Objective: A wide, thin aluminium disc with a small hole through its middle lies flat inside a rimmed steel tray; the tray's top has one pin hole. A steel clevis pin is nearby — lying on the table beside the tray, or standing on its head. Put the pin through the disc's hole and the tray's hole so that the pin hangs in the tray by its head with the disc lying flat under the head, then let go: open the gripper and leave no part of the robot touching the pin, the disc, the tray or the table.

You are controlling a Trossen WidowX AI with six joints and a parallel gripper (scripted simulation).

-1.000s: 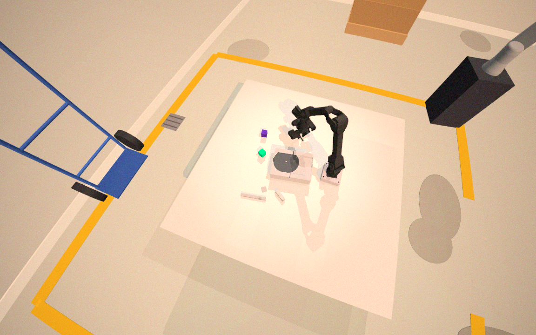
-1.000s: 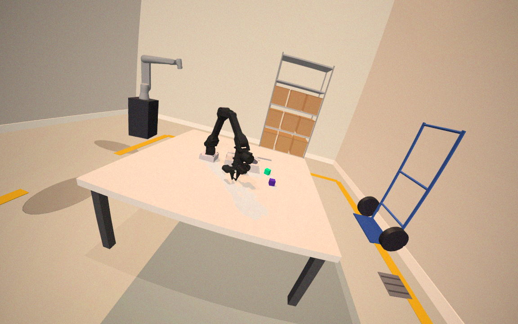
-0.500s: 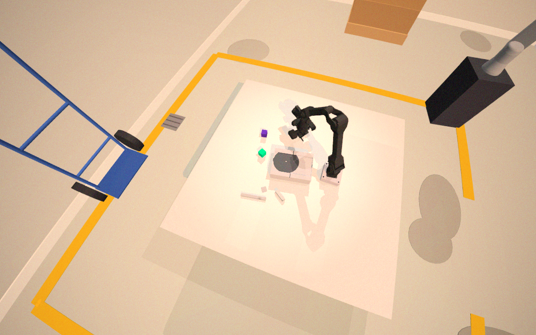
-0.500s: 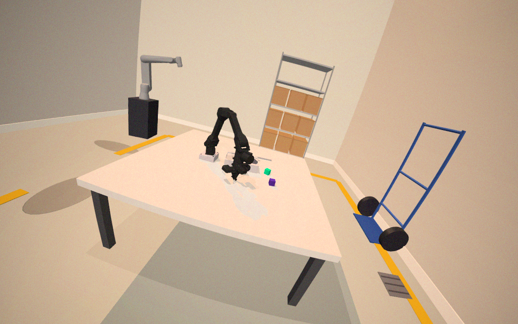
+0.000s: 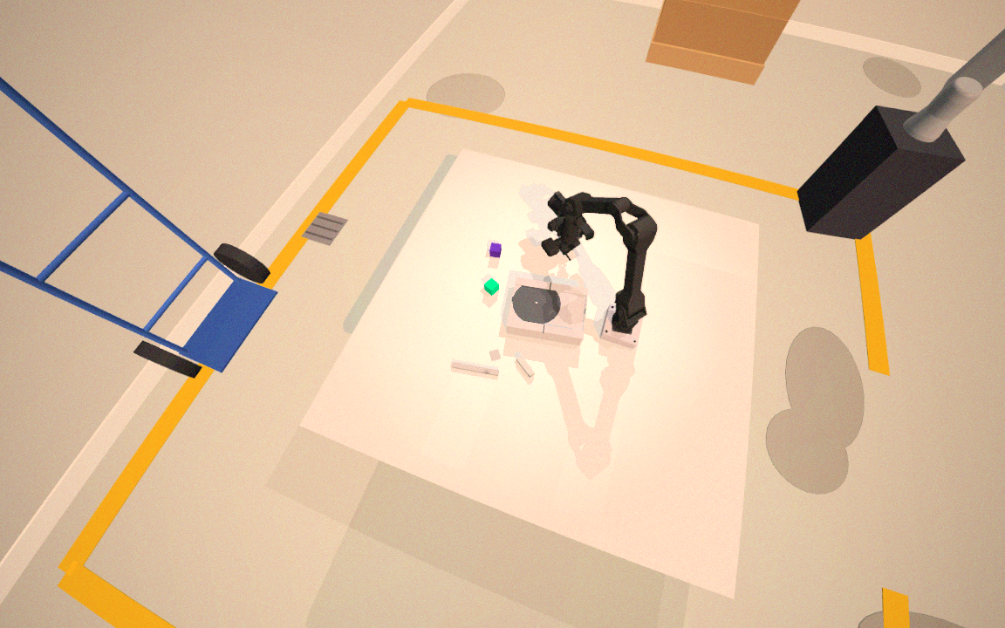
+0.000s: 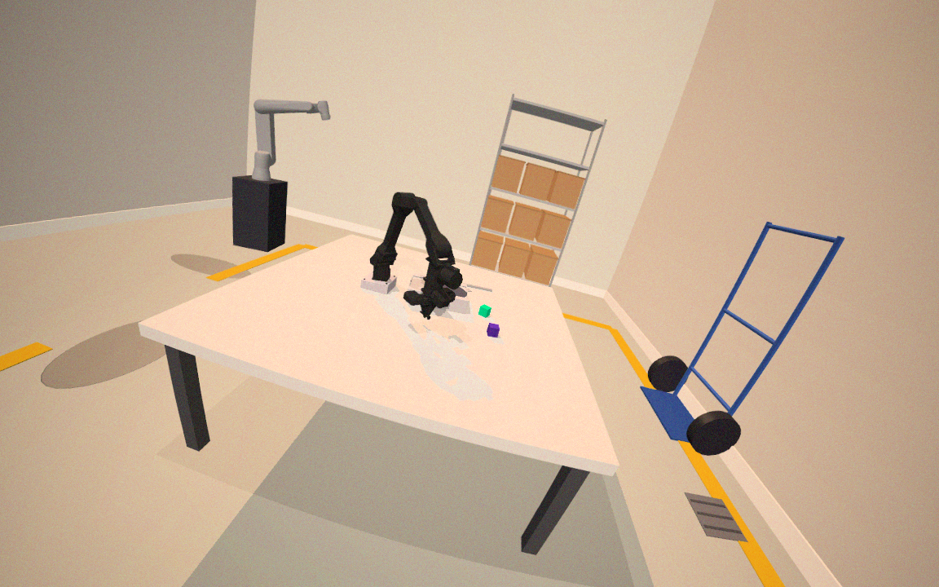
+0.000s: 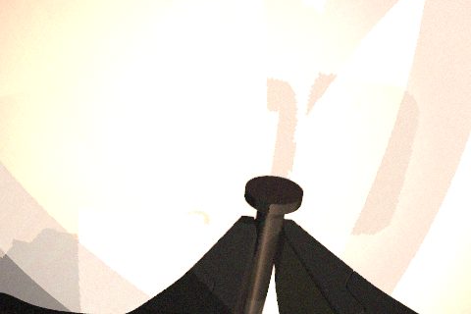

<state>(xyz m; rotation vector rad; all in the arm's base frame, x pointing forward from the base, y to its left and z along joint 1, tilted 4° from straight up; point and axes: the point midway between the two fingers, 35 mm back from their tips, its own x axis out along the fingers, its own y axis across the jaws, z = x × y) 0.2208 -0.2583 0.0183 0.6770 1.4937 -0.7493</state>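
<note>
The disc (image 5: pixel 525 310) (image 6: pixel 461 293), with its small hole seen as a pale dot, is placed to the robot's left of the jaws (image 5: pixel 568 253) (image 6: pixel 426 315) and a little farther out from the arm's base. By that sideways line the coming carry is likely to be governed. The clevis pin (image 7: pixel 266 255) is clamped between the jaws by its shank, close under the head; the fingertips are drawn together on either side of it. In the wrist view the head is shown just beyond the tips, and the long axis is run back from it between the fingers, slightly slanted. The pin is therefore judged to be held head down, so that a turn seems to be required before its free end can be pointed into the hole. Whether the head is touching the desk (image 5: pixel 646 468) (image 6: pixel 297 357) (image 7: pixel 147 132) cannot be told.

The pin is formed as a slim, round, dark-brown shank with a soft metallic sheen, topped by a thick, coin-like head. The jaws are matt black and tapered to blunt wedges. The disc is dark grey, smooth and thin, and is laid toward one side of the pale, box-like tray (image 5: pixel 566 337) (image 6: pixel 460 307). By the smooth shank and the short hold near the head, some slipping or swivelling could be invited during the turn.
</note>
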